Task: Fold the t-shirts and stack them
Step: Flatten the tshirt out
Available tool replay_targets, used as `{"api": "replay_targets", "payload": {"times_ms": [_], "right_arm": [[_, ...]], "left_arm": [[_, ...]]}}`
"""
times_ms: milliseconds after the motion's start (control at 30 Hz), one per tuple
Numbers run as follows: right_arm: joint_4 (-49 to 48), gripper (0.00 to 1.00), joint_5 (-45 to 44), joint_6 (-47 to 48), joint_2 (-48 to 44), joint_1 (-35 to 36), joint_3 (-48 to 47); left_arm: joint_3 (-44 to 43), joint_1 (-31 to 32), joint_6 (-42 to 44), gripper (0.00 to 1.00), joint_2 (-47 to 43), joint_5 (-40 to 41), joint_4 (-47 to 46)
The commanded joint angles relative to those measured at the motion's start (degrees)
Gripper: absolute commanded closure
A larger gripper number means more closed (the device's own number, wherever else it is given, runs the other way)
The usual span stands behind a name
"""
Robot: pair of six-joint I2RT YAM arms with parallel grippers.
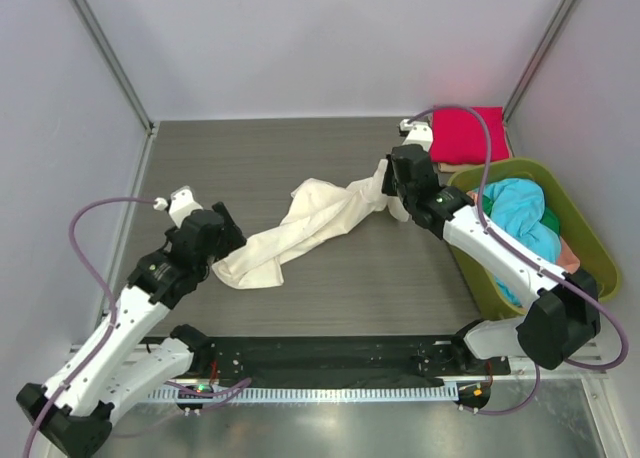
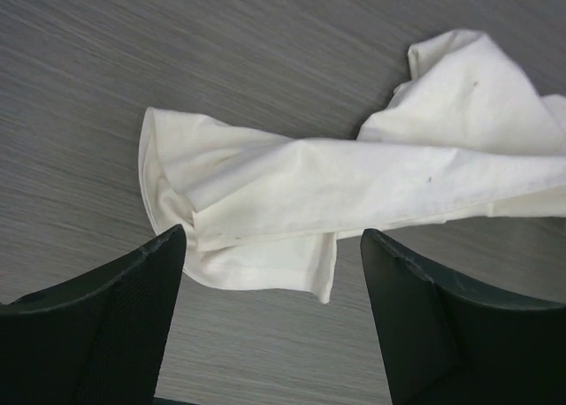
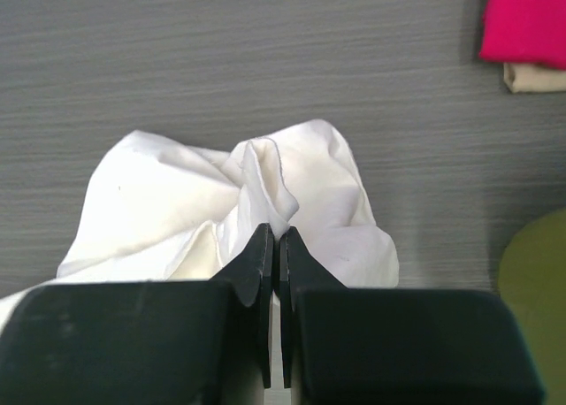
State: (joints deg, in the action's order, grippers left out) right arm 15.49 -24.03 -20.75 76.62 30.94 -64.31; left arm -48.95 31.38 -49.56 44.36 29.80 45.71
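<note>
A cream-white t-shirt (image 1: 310, 226) lies crumpled and stretched across the middle of the table; it also shows in the left wrist view (image 2: 354, 184) and the right wrist view (image 3: 177, 210). My right gripper (image 1: 388, 200) is shut on its right end, pinching a fold of fabric (image 3: 277, 231). My left gripper (image 1: 232, 250) is open and empty well above the table, at the shirt's lower left end (image 2: 272, 250). A magenta-red t-shirt (image 1: 468, 134) lies folded at the back right. Turquoise (image 1: 520, 213), green (image 1: 549, 219) and salmon pink (image 1: 567, 255) shirts sit in the basket.
The olive-green plastic basket (image 1: 590, 240) stands at the right, beside my right arm. A cream item (image 3: 533, 76) lies under the magenta-red shirt. Metal frame posts rise at the back corners. A black rail runs along the near edge.
</note>
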Motion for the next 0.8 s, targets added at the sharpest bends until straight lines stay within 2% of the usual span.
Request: {"api": "replay_targets", "payload": {"times_ms": [0, 67, 100, 267, 767], "right_arm": [[-1.95, 0.99, 1.88, -1.04, -1.21, 0.0, 0.94], [-2.04, 0.99, 1.97, -0.96, -0.86, -0.09, 1.47], [-2.13, 0.99, 2.06, -0.96, -0.68, 0.0, 1.56], [-2.48, 0.99, 2.06, -1.04, 0.81, 0.0, 1.74], [-2.83, 0.99, 1.88, -1.22, 3.01, 0.0, 2.0]], "left_arm": [[3.93, -0.09, -2.29, 0.21, 2.31, -3.78, -5.63], [7.54, -0.09, -2.56, 0.28, 2.66, -6.33, -8.17], [8.6, -0.09, -2.56, 0.29, 2.58, -6.94, -8.97], [14.84, -0.09, -1.68, 0.28, 2.84, -7.57, -13.37], [19.86, 0.0, -0.54, 0.25, 6.88, -5.28, -19.08]]}}
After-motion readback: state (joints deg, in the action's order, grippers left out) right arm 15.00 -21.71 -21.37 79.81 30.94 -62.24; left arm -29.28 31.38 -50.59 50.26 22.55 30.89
